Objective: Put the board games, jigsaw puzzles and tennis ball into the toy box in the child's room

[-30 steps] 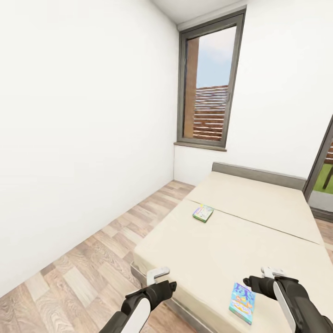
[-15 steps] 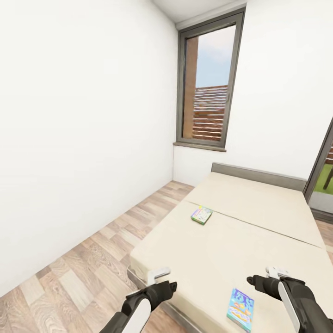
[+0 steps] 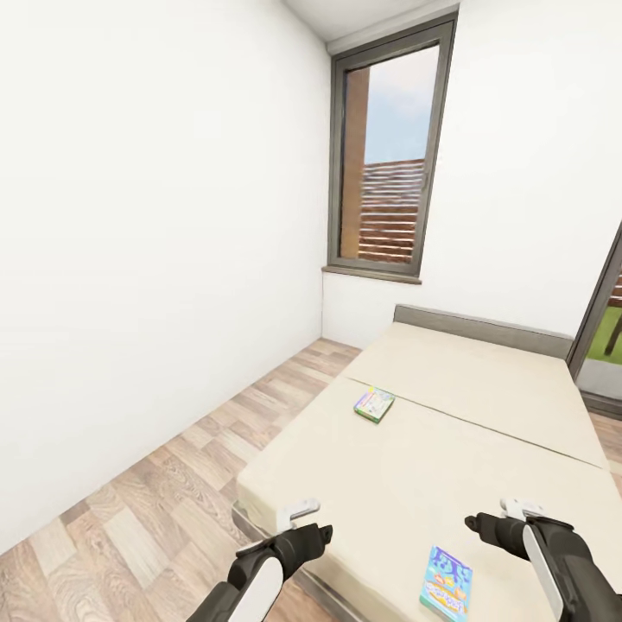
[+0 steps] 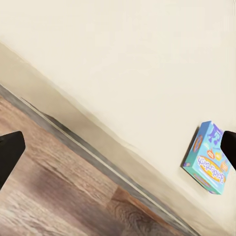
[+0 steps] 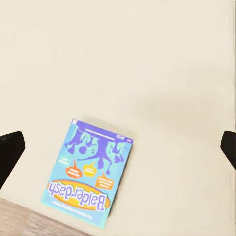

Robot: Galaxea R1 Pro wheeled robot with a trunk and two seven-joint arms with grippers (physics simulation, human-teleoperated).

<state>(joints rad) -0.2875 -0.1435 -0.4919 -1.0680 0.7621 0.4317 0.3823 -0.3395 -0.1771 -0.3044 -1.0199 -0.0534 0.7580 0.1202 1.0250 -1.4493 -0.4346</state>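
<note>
Blue and flat, the small board game (image 3: 447, 582) lies on the bed (image 3: 484, 432) near its front edge, its long side pointing away from the robot, just below and a bit to the left of the right gripper (image 3: 486, 524), which is much nearer to it than the left gripper (image 3: 311, 523). Both grippers are wide open and hold nothing. Farther up the bed lies the other game box (image 3: 374, 403), and since a moment ago the whole view has slid back a little, so the blue box sits lower in the picture.
</note>
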